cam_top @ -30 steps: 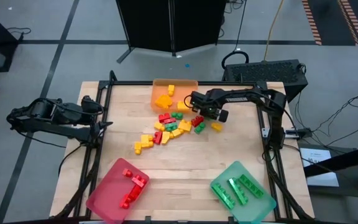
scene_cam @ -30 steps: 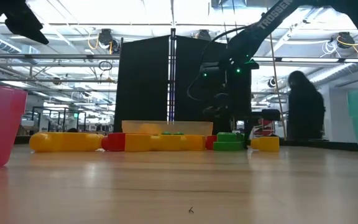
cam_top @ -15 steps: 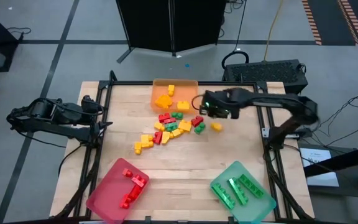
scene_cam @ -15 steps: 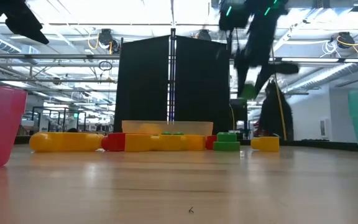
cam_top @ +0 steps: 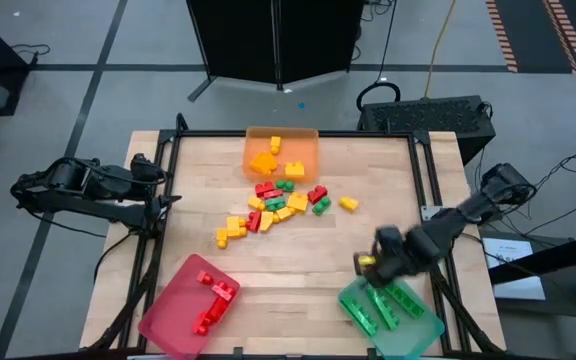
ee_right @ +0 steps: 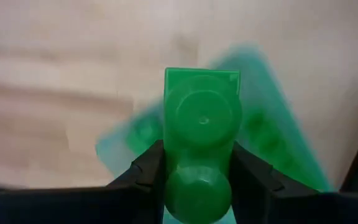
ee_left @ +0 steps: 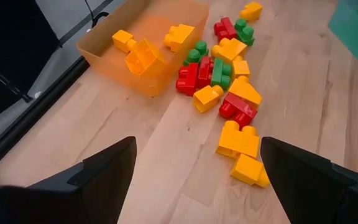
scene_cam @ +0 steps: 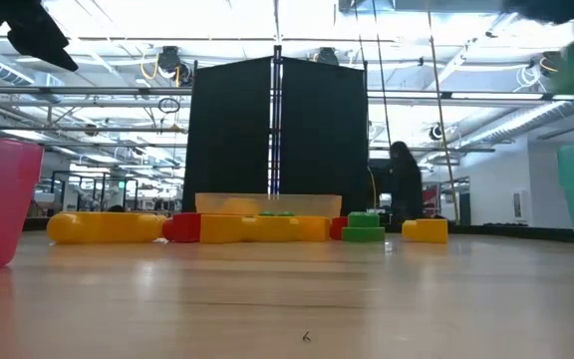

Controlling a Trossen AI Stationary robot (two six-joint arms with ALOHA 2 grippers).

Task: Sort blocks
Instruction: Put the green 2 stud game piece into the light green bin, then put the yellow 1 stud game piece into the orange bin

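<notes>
The right gripper (ee_right: 197, 180) is clamped on a green studded block (ee_right: 202, 140), hanging above the teal tray (cam_top: 423, 335) at the tabletop's (cam_top: 298, 265) five o'clock corner. The left gripper (ee_left: 191, 171), fingers apart, waits at nine o'clock beside the mixed pile of blocks (cam_top: 278, 205).

You're working in a big open lab or workshop hall: a framed wooden surface (cam_top: 288, 250) on grey floor (cam_top: 88, 60) with hazard tape (cam_top: 503, 35), a black partition (scene_cam: 277, 135), and ceiling pipes and strip lights (scene_cam: 217, 30) beyond it.
</notes>
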